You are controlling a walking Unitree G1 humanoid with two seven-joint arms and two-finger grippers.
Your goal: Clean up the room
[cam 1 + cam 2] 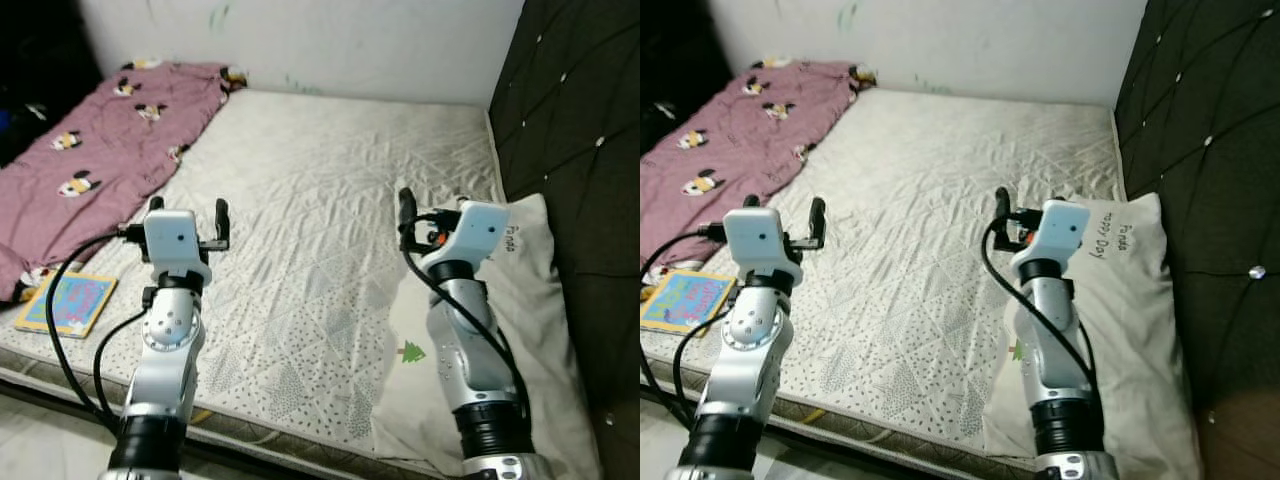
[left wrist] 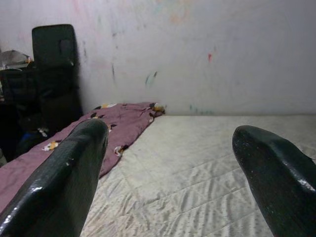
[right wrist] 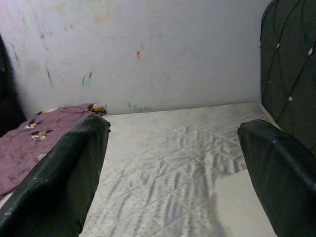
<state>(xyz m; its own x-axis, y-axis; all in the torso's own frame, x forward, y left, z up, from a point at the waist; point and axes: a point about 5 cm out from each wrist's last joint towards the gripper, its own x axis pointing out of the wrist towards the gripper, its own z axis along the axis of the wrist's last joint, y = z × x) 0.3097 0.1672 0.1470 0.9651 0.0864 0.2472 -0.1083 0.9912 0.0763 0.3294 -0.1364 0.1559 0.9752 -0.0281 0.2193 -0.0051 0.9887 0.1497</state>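
Two claws are raised over the bed, both with fingers spread wide and nothing between them. The left claw [image 1: 187,213] sits at the centre-left of the head view, its black fingers [image 2: 64,182] pointing up the frame toward the far wall. The right claw [image 1: 420,222] sits at the centre-right, its fingers [image 3: 64,173] likewise parted and empty, above the far edge of the pillow.

Below the right arm, a white pillow [image 1: 520,330] with a small green tree print and lettering lies in the lower right of the frame, against the dark padded headboard [image 1: 580,130] that fills the right edge. The bed [image 1: 330,200] spreads across the middle, covered by a pale quilted sheet with faint patterned patches near the lower edge.

At the upper left, a mauve blanket [image 1: 90,150] printed with cartoon mice lies crumpled along the bed's left side, reaching the top corner by the white wall [image 1: 300,40]. At the lower left, a colourful flat book [image 1: 67,303] rests on the mattress edge, just below the blanket and left of the left arm.
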